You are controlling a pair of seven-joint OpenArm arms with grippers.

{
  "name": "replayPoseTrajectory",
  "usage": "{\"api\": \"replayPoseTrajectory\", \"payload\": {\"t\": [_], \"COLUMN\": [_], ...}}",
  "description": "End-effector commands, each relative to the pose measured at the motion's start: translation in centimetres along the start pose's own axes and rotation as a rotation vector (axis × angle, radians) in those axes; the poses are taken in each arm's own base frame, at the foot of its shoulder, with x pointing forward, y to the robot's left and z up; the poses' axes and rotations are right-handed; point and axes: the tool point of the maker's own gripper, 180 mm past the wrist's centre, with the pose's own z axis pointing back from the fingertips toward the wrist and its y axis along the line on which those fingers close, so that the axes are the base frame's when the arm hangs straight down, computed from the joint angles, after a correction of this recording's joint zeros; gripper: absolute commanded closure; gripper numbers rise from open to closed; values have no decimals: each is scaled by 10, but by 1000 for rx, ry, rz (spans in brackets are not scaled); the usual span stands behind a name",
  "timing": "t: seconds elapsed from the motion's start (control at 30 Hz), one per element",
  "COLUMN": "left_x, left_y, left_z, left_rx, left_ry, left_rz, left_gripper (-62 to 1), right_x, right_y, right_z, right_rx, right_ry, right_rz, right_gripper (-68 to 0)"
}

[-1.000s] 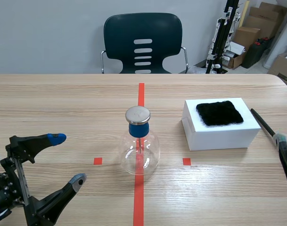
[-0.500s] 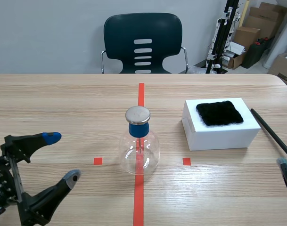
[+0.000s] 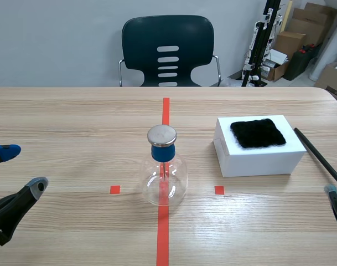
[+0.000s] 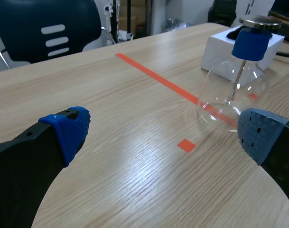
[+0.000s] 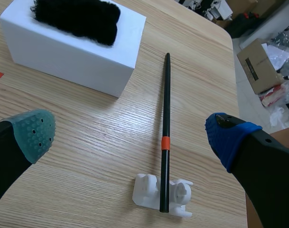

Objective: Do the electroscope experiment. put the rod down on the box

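Observation:
The black rod [image 5: 165, 123] with an orange band lies on the table to the right of the white box [image 5: 73, 47], its near end resting in a small white holder [image 5: 177, 194]. My right gripper [image 5: 130, 135] hovers open above it, holding nothing. A black fur cloth [image 5: 78, 14] lies on top of the box. In the scene view the rod [image 3: 317, 157] runs along the box [image 3: 257, 155], and only one right fingertip [image 3: 331, 191] shows at the edge. The glass electroscope flask [image 3: 164, 172] stands on the centre tape line. My left gripper [image 3: 21, 169] is open at the far left.
In the left wrist view the flask [image 4: 234, 90] stands ahead of the open left gripper [image 4: 163, 135], toward its right finger. A dark chair [image 3: 167, 50] stands behind the table. Cardboard boxes [image 3: 301, 33] and a stand sit at the back right, off the table.
The left arm has drawn back to the left, away from the flask. The right gripper has come down a little over the rod, which stays on the table.

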Motion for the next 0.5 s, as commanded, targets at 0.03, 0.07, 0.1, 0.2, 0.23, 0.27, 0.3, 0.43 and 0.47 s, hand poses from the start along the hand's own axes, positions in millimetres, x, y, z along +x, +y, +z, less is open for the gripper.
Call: {"api": "replayPoseTrajectory", "payload": {"t": [0.03,0.07,0.1,0.2,0.23,0.27,0.3,0.43,0.47], "left_x": [14,17,20,30,32,35,37,45,47], "left_y": [-8,-11,-13,-23,-26,-29,-31,-46,-50], "left_z": [-5,-5,-7,-11,-13,-15,-17,-21,-21], "left_rx": [-23,-23,-26,-37,-36,-32,-26,-33,-35], "left_ry": [-6,1,5,24,29,34,39,52,54], "left_rz": [3,7,5,-16,-27,-38,-48,-59,-63], "left_gripper": [-623,-623,-623,-623,-623,-623,-623,-623,-623], "right_x": [14,14,14,14,15,15,15,16,16], "right_y": [-4,-4,-4,-4,-4,-4,-4,-4,-4], "right_z": [-3,-3,-3,-3,-3,-3,-3,-3,-3], "right_rx": [-4,-4,-4,-4,-5,-5,-5,-5,-5], "right_ry": [-46,-46,-46,-49,-51,-51,-53,-55,-55], "right_rz": [19,19,19,19,19,19,19,19,19], "right_gripper": [-679,-679,-679,-679,-679,-679,-679,-679,-679]}}
